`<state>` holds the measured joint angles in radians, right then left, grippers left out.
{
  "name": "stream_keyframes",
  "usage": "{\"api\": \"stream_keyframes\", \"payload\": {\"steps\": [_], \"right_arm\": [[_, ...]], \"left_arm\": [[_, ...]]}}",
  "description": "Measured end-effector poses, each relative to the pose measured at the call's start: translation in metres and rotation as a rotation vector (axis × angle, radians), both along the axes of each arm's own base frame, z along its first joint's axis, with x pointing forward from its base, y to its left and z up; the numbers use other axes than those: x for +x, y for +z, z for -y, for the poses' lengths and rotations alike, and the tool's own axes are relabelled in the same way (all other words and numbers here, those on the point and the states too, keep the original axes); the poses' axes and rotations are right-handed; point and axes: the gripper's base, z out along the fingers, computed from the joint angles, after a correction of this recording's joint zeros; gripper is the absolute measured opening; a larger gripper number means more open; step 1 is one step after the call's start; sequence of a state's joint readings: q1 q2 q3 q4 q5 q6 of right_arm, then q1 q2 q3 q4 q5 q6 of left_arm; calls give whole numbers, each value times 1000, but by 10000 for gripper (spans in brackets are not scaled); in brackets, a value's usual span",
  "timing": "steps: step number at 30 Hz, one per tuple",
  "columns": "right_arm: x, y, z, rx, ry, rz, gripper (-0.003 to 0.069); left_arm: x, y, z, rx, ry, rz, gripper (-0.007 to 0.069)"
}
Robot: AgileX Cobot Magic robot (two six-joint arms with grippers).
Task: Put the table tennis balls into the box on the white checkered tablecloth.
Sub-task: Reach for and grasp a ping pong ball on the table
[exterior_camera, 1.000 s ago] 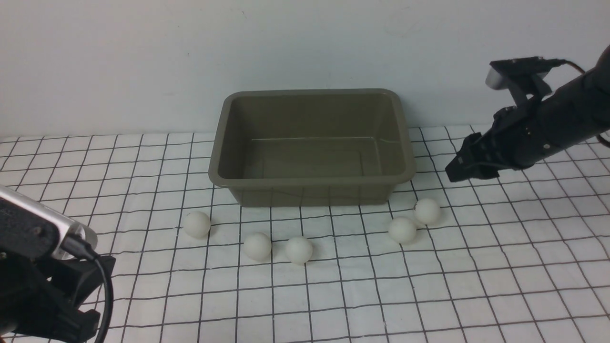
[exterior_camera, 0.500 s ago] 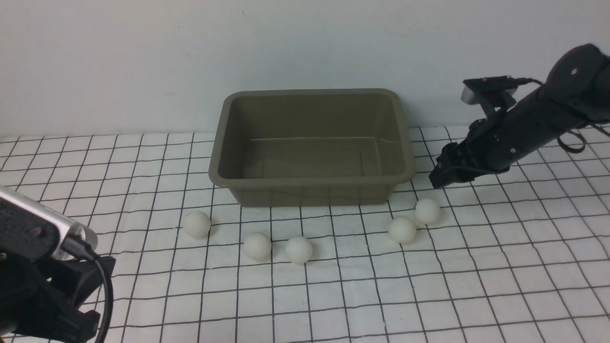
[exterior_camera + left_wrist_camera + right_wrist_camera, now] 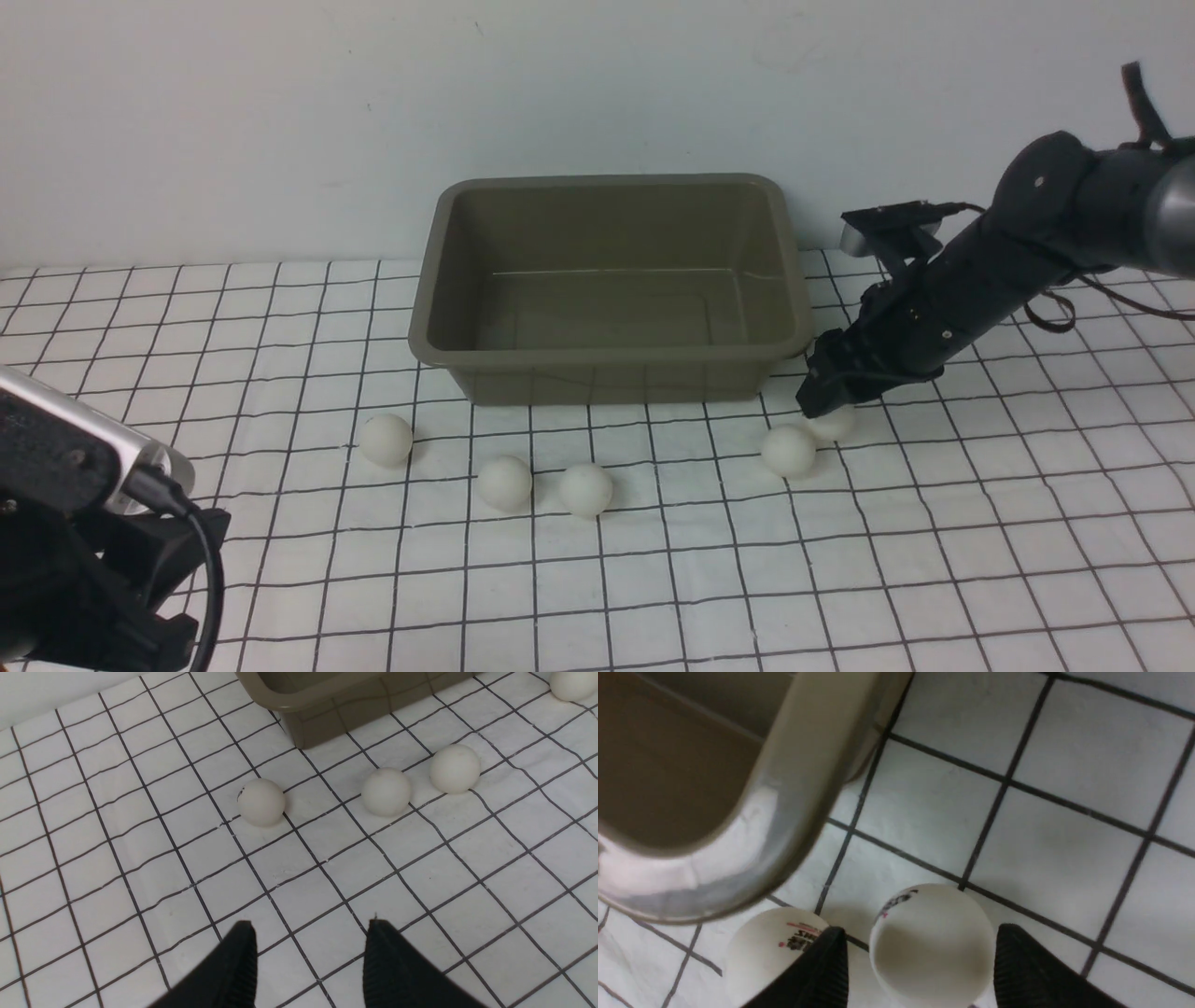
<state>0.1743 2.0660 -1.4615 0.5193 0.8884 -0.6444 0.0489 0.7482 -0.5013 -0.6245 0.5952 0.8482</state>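
While all five balls (image 3: 586, 489) lie on the checkered cloth (image 3: 980, 523) before the empty box (image 3: 611, 355), I am on the first pick: my right tool (image 3: 920, 952) stands open astride the ball (image 3: 836, 427) nearest the box's right front corner, gripping nothing yet, and my left tool (image 3: 310, 933) waits open and empty over bare cloth. Next I must close squarely and gently, since this light ball could squirt out or knock its neighbour (image 3: 788, 451) just beside it, then lift over the rim. Against a second ago, my right arm has swung down and in from higher on the right; balls and box lie unmoved.
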Motion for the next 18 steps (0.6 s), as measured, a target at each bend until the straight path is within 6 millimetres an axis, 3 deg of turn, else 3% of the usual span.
{"api": "stream_keyframes", "payload": {"steps": [18], "right_arm": [[2,-1,1,-72,35,49,388]], "left_arm": [[0,0,0,5,-3,1,288]]}}
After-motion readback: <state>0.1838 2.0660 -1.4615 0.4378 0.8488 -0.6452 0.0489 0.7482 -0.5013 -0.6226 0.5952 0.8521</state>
